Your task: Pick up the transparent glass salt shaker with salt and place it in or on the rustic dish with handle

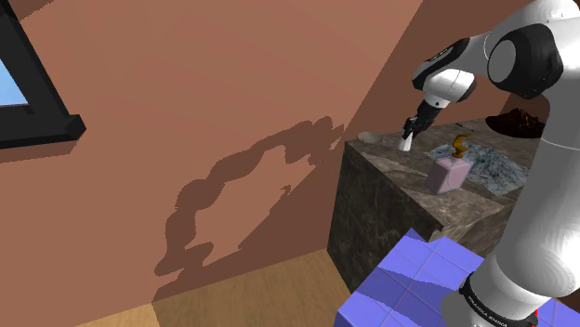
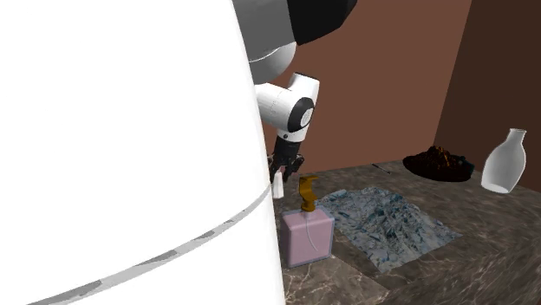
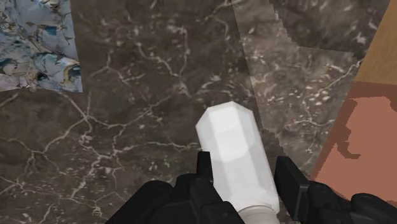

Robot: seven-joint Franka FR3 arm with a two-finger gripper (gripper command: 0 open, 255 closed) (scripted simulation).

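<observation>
The black hand (image 3: pixel 245 170) is gripping the white salt shaker (image 3: pixel 230 143) between its two fingers. It is holding the shaker over the dark stone desk (image 3: pixel 140 95), near the desk's edge. I cannot tell if the shaker is touching the desk. The dark dish (image 2: pixel 442 163) is sitting far back on the desk, well apart from the shaker. A pink bottle (image 2: pixel 308 236) is standing near the shaker, beside a crumpled blue cloth (image 2: pixel 381 221).

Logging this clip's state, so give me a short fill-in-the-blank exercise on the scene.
The end effector clasps a ___ shaker.
The pump bottle has a ___ body.
The white vase stands nearest the dark ___.
Missing: white; pink; dish.
</observation>
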